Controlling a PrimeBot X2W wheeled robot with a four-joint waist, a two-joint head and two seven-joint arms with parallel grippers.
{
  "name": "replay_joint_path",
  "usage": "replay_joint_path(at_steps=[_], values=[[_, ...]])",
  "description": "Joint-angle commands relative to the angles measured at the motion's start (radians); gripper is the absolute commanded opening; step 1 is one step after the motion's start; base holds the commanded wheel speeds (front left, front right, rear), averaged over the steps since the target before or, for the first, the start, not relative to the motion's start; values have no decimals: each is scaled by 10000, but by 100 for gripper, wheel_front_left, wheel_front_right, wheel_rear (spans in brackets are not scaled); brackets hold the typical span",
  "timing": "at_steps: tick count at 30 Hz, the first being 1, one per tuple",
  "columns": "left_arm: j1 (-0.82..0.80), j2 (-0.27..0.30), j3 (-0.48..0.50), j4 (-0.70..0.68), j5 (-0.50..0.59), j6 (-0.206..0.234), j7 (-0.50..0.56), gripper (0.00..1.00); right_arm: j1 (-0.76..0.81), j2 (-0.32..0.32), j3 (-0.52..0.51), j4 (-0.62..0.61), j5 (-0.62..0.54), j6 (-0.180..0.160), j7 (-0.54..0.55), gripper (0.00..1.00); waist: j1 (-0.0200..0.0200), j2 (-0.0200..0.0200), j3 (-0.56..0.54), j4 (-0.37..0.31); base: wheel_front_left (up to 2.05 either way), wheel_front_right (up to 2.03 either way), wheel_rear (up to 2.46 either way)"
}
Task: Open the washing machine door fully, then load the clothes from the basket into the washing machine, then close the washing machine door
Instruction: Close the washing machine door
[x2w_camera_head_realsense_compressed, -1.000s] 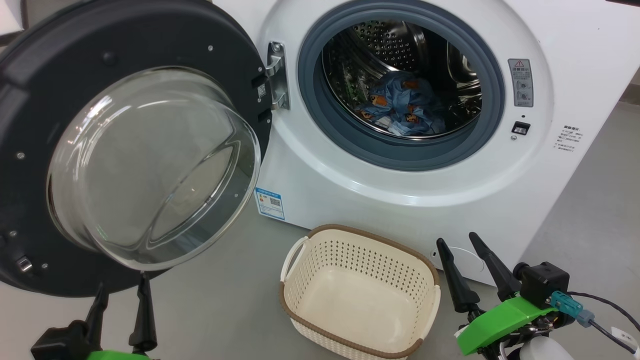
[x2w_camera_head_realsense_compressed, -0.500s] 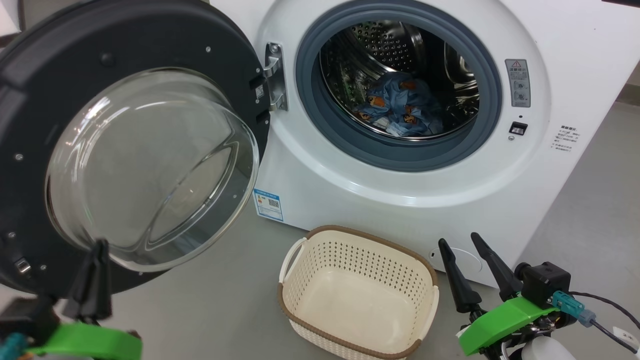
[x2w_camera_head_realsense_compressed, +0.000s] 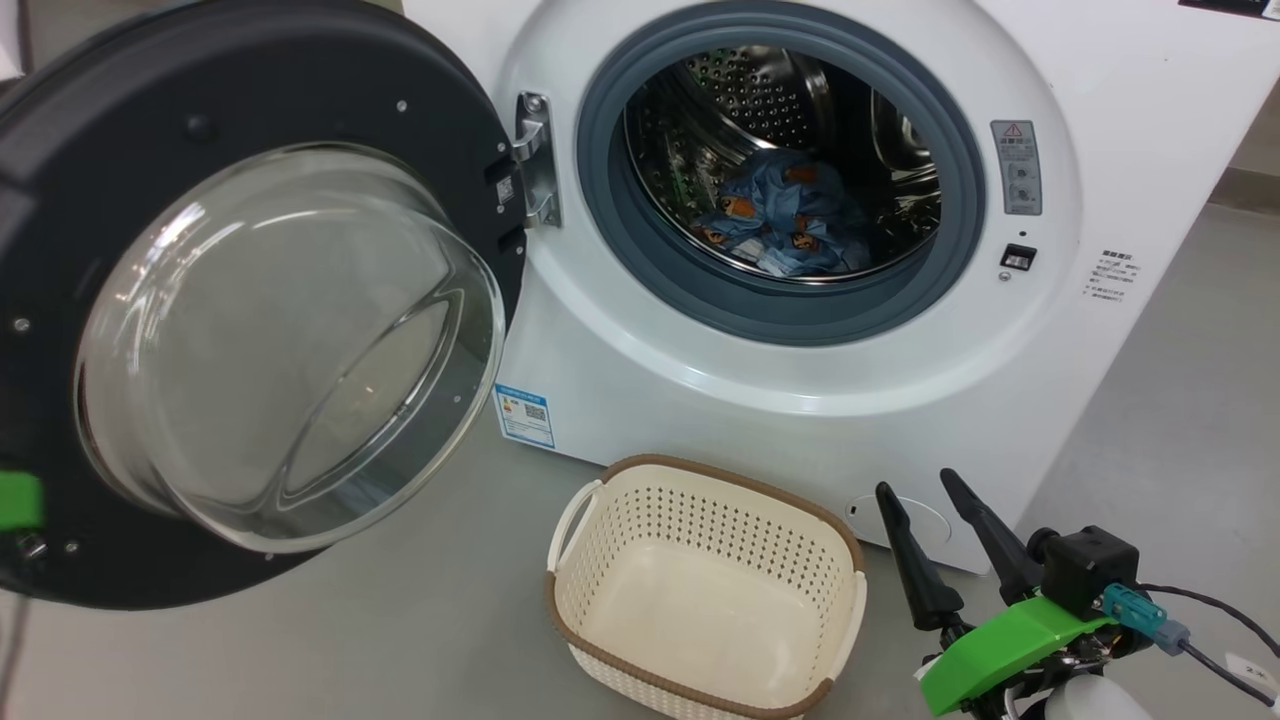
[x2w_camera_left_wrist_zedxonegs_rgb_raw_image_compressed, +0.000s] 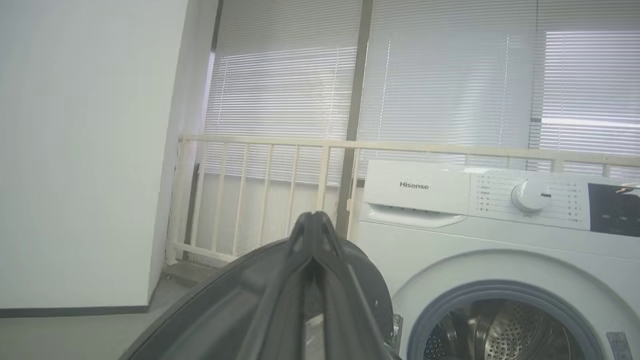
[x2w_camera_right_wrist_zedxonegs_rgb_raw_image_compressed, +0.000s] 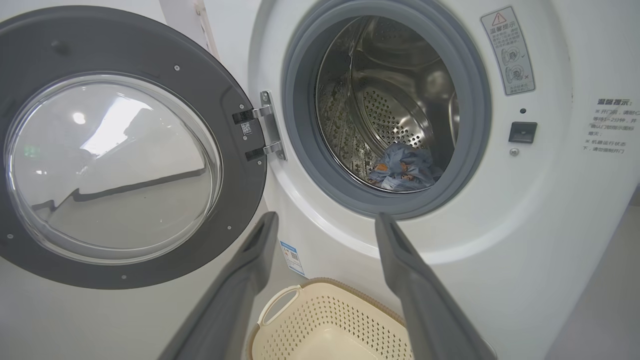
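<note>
The washing machine (x2w_camera_head_realsense_compressed: 800, 380) stands with its door (x2w_camera_head_realsense_compressed: 150, 120) swung wide open to the left, its glass bowl (x2w_camera_head_realsense_compressed: 290, 340) facing me. Blue printed clothes (x2w_camera_head_realsense_compressed: 785, 215) lie in the steel drum, also seen in the right wrist view (x2w_camera_right_wrist_zedxonegs_rgb_raw_image_compressed: 405, 167). On the floor in front sits the basket (x2w_camera_head_realsense_compressed: 700, 520), with nothing in it. My right gripper (x2w_camera_head_realsense_compressed: 915, 483) hovers open beside the basket's right side, holding nothing. My left gripper (x2w_camera_left_wrist_zedxonegs_rgb_raw_image_compressed: 313, 220) is shut on nothing, raised near the door's dark rim (x2w_camera_left_wrist_zedxonegs_rgb_raw_image_compressed: 225, 300); whether it touches the rim I cannot tell.
Grey floor (x2w_camera_head_realsense_compressed: 420, 620) spreads around the basket. A white wall (x2w_camera_left_wrist_zedxonegs_rgb_raw_image_compressed: 85, 150) stands left of the machine, with a cream railing (x2w_camera_left_wrist_zedxonegs_rgb_raw_image_compressed: 260, 145) and window blinds behind. A cable (x2w_camera_head_realsense_compressed: 1210, 610) trails from my right wrist.
My left gripper has shut and swung up and left out of the head view, leaving a green scrap at its left edge. The camera shifted slightly. The right arm is still.
</note>
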Motion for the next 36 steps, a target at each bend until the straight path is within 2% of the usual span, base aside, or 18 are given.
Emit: replay_joint_path(at_steps=[1, 8, 15, 19, 25, 36], values=[[-712, 559, 762, 33, -418, -137, 52, 0, -334, -148, 287, -203, 96, 46, -82, 100, 0, 0, 36, -96, 0, 0, 0], [-1667, 902, 2527, 2030, -2853, -582, 416, 0, -443, -318, 409, -137, 52, 46, -82, 100, 0, 0, 213, -486, 0, 0, 0], [-2820, 1263, 3885, 5448, -5163, -959, 1086, 0, -612, -537, 610, -48, 19, 46, -82, 100, 0, 0, 460, -740, 0, 0, 0], [-3123, 1698, 4082, 7157, -5518, -1088, 1234, 0, -753, -676, 633, -48, -43, 46, 4, 100, 0, 0, 662, -886, 0, 0, 0], [-3403, 1907, 4430, 9083, -6241, -1157, 1435, 0, -750, -849, 559, -170, -177, 46, 238, 100, 0, 0, 989, -1120, 0, 0, 0], [-2971, 2158, 4983, 9935, -7288, -1164, 1713, 0, -761, -906, 410, -585, -358, 46, 552, 100, 0, 0, 1408, -1521, 0, 0, 0]])
